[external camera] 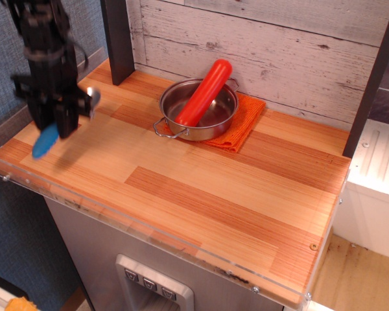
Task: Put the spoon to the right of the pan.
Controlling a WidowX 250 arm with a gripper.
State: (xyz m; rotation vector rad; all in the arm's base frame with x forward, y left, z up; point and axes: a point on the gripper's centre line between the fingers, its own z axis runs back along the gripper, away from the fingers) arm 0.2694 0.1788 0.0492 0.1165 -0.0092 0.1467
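One spoon (52, 129) hangs in the gripper (52, 123) above the worktop's left edge, the jaws clamped on its blue handle about midway; the silver bowl pokes out behind, the handle's tip below. It looks light and stiff, and the ribbed handle should grip well, whereas the polished bowl would likely slip. The pan (198, 110) sits on an orange mat (243, 123) near the back edge, with a red cylinder (204, 91) leaning in it.

Wooden counter (201, 194); orange mat (244, 123) on it
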